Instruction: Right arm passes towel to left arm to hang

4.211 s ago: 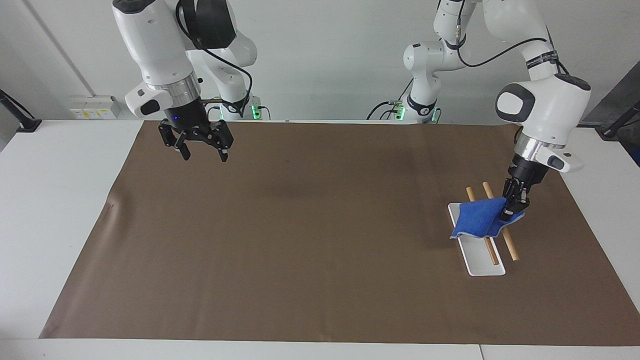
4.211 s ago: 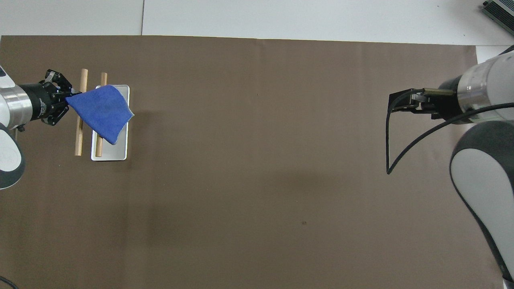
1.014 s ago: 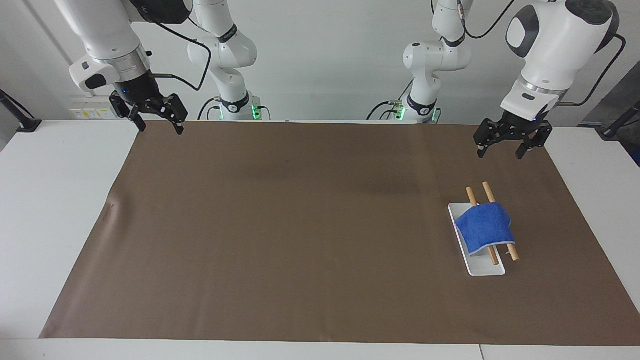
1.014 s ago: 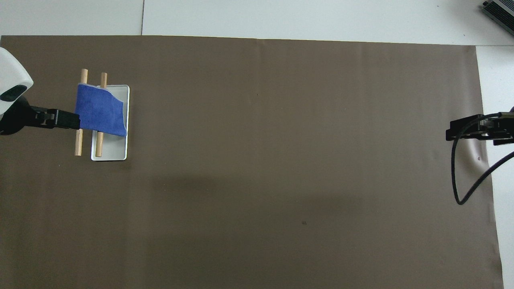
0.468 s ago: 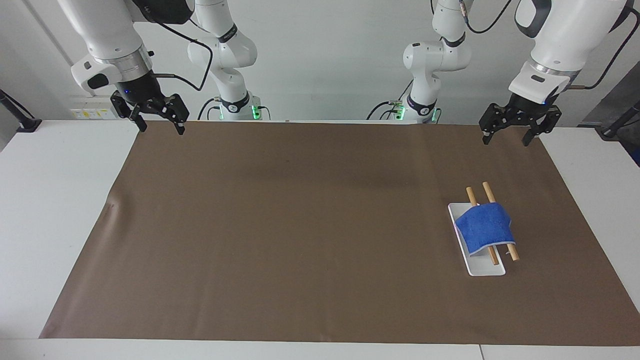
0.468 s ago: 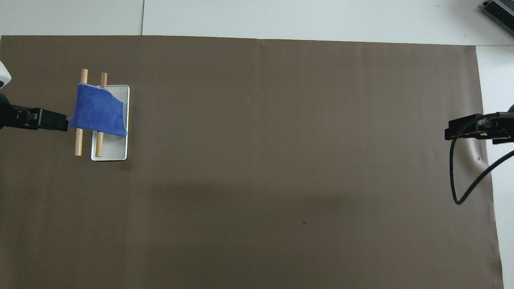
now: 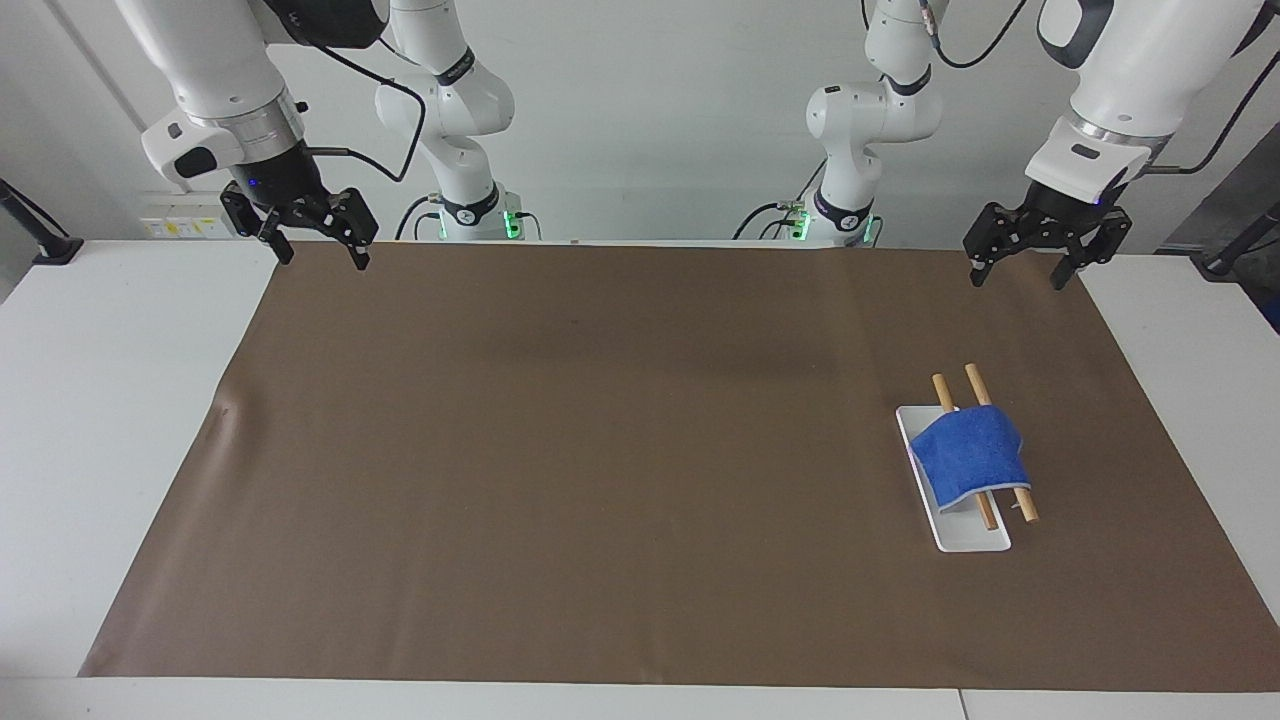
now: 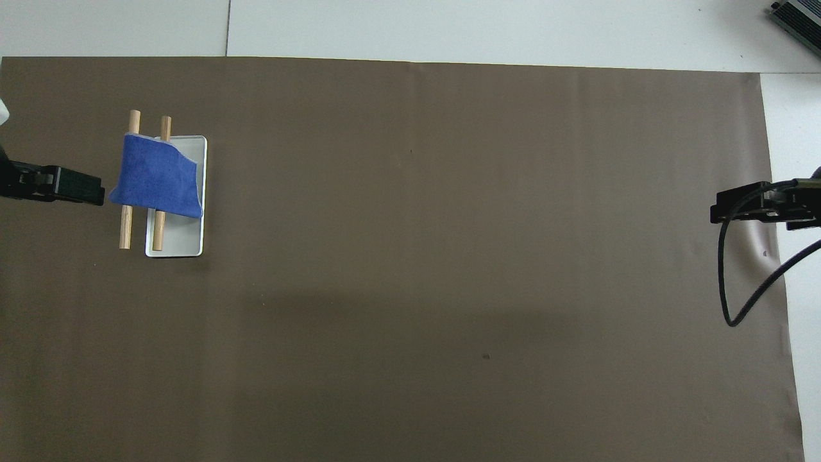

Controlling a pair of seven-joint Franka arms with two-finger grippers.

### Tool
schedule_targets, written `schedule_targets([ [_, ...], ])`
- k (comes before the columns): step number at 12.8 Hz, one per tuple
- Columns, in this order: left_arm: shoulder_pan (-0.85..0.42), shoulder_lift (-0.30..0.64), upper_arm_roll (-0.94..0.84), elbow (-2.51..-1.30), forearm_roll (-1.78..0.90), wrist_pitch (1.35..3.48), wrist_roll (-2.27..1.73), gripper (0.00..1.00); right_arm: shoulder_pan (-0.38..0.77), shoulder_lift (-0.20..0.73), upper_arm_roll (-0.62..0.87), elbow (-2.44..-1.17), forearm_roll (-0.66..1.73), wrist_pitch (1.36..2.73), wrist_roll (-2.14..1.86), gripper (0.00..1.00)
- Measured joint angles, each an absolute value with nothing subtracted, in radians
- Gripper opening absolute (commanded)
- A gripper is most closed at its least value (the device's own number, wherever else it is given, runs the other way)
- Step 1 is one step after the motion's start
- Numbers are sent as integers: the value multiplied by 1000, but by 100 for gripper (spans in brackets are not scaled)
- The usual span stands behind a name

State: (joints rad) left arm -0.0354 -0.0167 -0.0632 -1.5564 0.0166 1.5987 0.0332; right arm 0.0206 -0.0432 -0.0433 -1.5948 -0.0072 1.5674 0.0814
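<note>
The blue towel (image 7: 970, 455) lies draped over two wooden rods (image 7: 971, 378), one over a white tray (image 7: 975, 535) and one beside it, toward the left arm's end of the table. It also shows in the overhead view (image 8: 157, 183), across the rods (image 8: 134, 122) and the tray (image 8: 183, 240). My left gripper (image 7: 1018, 280) is open and empty, raised well above the towel and apart from it; in the overhead view it (image 8: 54, 185) shows at the edge. My right gripper (image 7: 322, 258) is open and empty and waits raised at the right arm's end of the table (image 8: 763, 204).
A brown mat (image 7: 600, 450) covers most of the white table (image 7: 100, 400). A black cable (image 8: 725, 276) loops down from the right arm. A grey device (image 8: 798, 19) sits at the table's farthest corner from the robots, at the right arm's end.
My left gripper has let go of the towel, which now lies over the rods, and has risen away from it. My right gripper has drawn back toward its end of the table.
</note>
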Motion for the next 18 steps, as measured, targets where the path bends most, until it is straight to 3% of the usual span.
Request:
schedule_targets([
  [18, -33, -17, -48, -1544, -7, 1529, -35, 100, 20, -43, -44, -1595, -7, 1567, 81, 100],
])
